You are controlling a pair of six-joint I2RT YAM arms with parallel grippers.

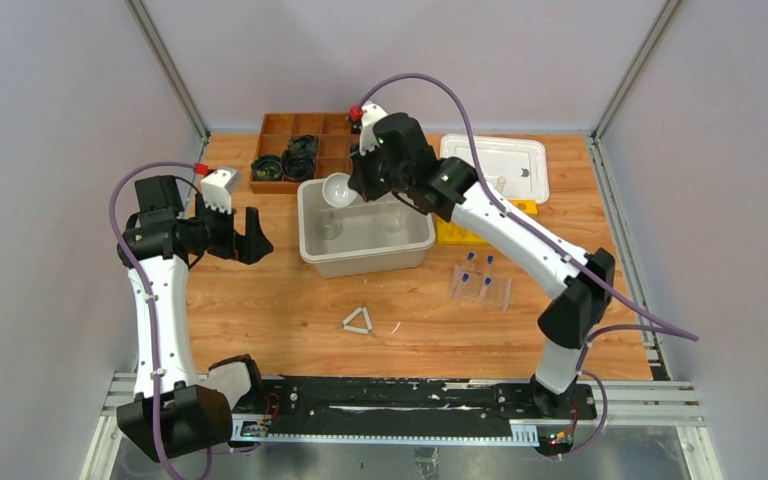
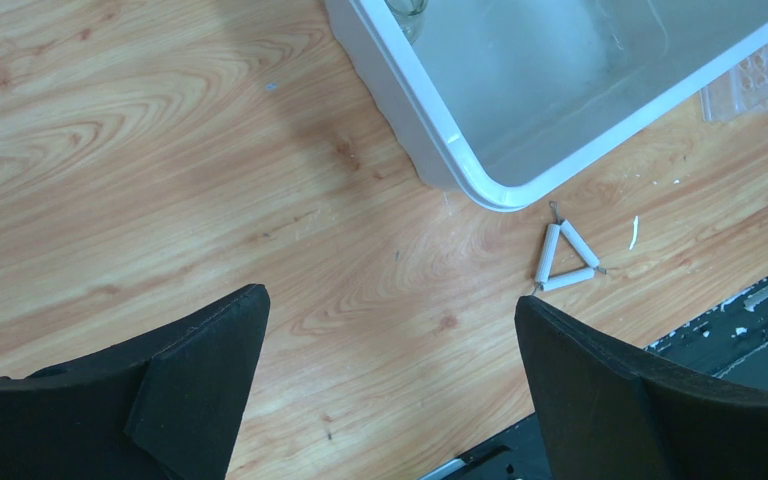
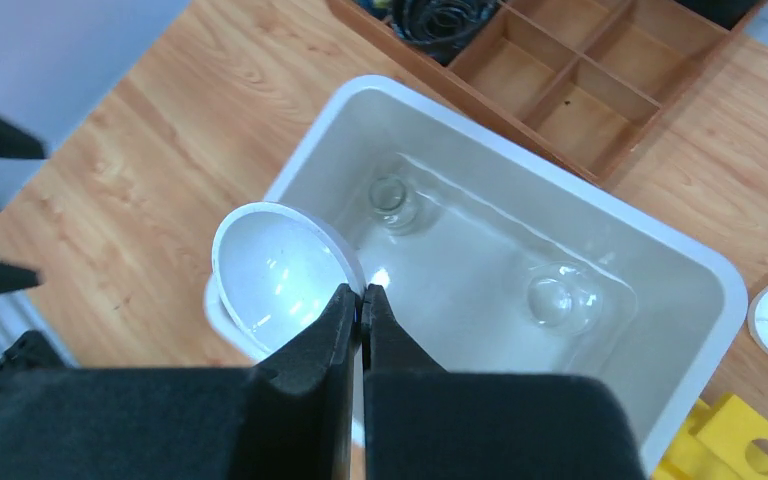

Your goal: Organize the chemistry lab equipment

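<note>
Two beakers (image 3: 393, 200) in bin (image 3: 675, 330), most distinct from right wrist.

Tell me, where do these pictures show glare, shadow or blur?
Right wrist: glints on the glossy white bowl and the white plastic tub's floor; left wrist: soft-edged black fingers, faint shadow on the wooden table; top external: even, sharp.
</note>
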